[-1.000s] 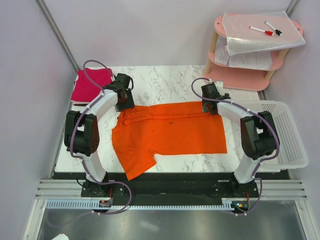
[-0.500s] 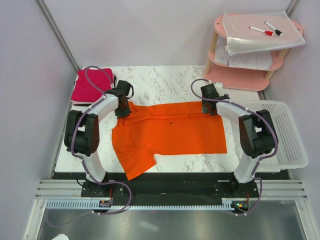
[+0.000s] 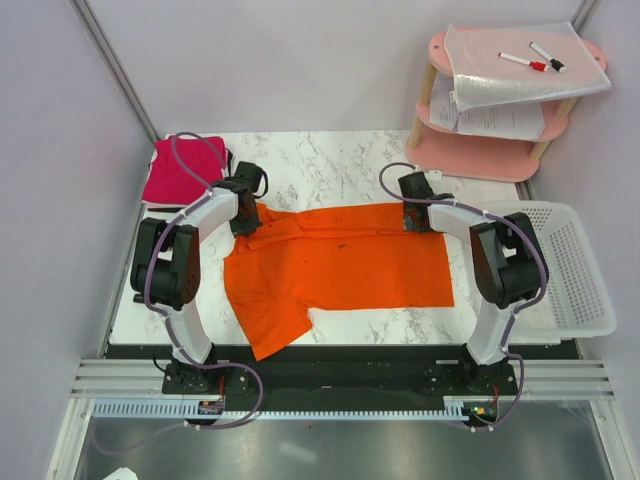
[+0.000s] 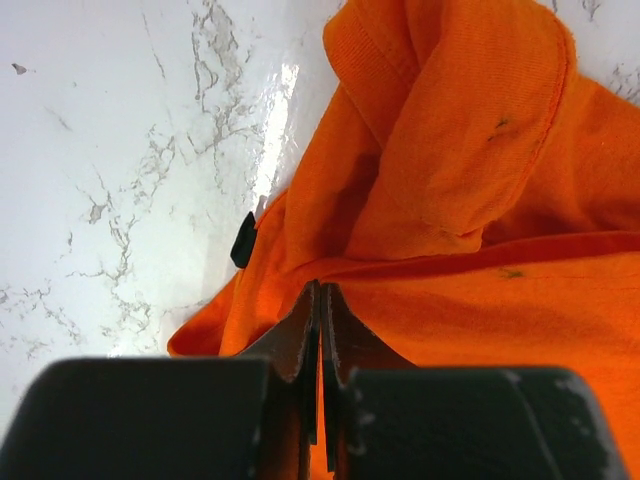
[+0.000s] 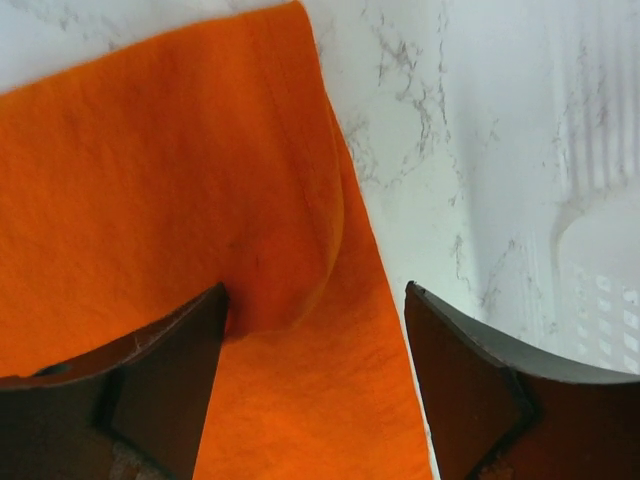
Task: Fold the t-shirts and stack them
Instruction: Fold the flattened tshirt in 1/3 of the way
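An orange t-shirt (image 3: 340, 262) lies spread flat across the marble table (image 3: 330, 165), with its collar end to the left. My left gripper (image 3: 247, 222) is at the shirt's far left corner. In the left wrist view it (image 4: 321, 287) is shut, with a thin fold of orange t-shirt (image 4: 470, 150) pinched between the fingers. My right gripper (image 3: 415, 218) is pressed down over the shirt's far right corner. It (image 5: 315, 290) stands open astride the orange cloth (image 5: 150, 200), which is raised in a small bump. A folded pink t-shirt (image 3: 180, 172) lies at the far left corner of the table.
A white plastic basket (image 3: 575, 270) stands at the table's right edge. A pink tiered shelf (image 3: 480, 155) at the back right carries paper sheets (image 3: 520, 65) and two markers (image 3: 535, 58). Walls close in on the left and behind.
My left gripper has dropped onto the shirt's far left corner and closed on the cloth. The right gripper has pressed down a little at the far right corner, its jaws narrowing slightly.
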`<state>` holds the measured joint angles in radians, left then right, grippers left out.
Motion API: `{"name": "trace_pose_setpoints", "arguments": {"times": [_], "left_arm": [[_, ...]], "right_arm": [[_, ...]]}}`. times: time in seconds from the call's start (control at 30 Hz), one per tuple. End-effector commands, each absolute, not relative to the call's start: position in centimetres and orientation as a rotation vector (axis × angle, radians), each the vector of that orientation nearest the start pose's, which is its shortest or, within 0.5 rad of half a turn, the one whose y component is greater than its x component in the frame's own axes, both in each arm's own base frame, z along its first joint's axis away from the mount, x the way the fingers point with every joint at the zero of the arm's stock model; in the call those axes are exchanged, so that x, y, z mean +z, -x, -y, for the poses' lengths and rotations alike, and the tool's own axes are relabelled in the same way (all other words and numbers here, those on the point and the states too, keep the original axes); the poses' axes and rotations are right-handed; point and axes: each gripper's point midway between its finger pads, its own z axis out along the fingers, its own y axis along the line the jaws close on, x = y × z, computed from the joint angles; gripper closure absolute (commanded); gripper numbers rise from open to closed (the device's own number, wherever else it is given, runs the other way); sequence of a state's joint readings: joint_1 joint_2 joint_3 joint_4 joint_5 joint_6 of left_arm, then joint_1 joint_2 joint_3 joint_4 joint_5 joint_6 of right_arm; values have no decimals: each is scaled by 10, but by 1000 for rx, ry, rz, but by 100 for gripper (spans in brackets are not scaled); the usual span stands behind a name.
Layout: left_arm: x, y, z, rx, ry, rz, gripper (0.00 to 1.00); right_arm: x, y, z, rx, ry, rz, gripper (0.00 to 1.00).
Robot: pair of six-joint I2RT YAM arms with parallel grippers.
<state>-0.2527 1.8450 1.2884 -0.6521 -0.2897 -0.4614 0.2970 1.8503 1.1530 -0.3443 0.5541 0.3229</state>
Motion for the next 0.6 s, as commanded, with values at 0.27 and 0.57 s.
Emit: {"name": "trace_pose_setpoints", "arguments": {"times": [0.27,0.57], "left_arm": [[53,-388,57,233,362,-2620,98],[51,-388,58,234,359,-2625,98]], "right_arm": [[54,-426,-46,-318,-377,-2351,23],[99,-407,-39,58,-491,-2189,23]]}}
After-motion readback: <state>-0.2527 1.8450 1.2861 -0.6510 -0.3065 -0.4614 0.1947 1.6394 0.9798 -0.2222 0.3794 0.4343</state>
